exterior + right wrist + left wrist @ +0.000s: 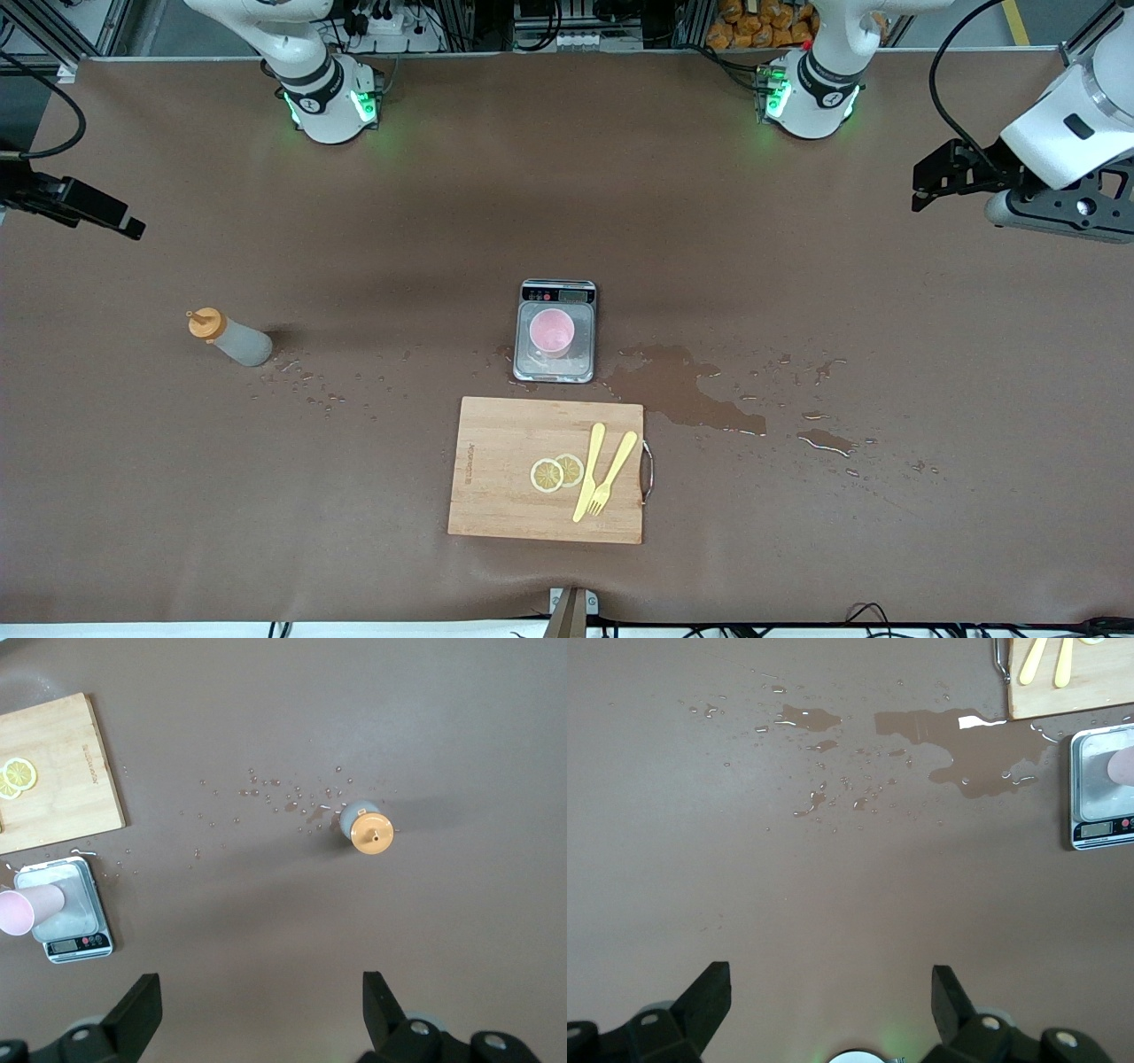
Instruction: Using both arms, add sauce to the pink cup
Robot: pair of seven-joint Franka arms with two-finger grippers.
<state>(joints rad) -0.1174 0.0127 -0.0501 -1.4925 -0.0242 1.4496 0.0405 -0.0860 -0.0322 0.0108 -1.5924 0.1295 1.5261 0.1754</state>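
Note:
The sauce bottle, greyish with an orange nozzle cap, stands upright on the brown table toward the right arm's end; it also shows in the right wrist view. The pink cup stands on a small scale mid-table, and both wrist views catch it. My right gripper hangs open and empty over the table's edge at the right arm's end. Over bare table at the left arm's end, my left gripper is open too, with nothing between its fingers.
A wooden cutting board lies nearer the front camera than the scale, carrying two lemon slices, a yellow fork and a yellow knife. A wet spill spreads beside the scale toward the left arm's end. Droplets lie near the bottle.

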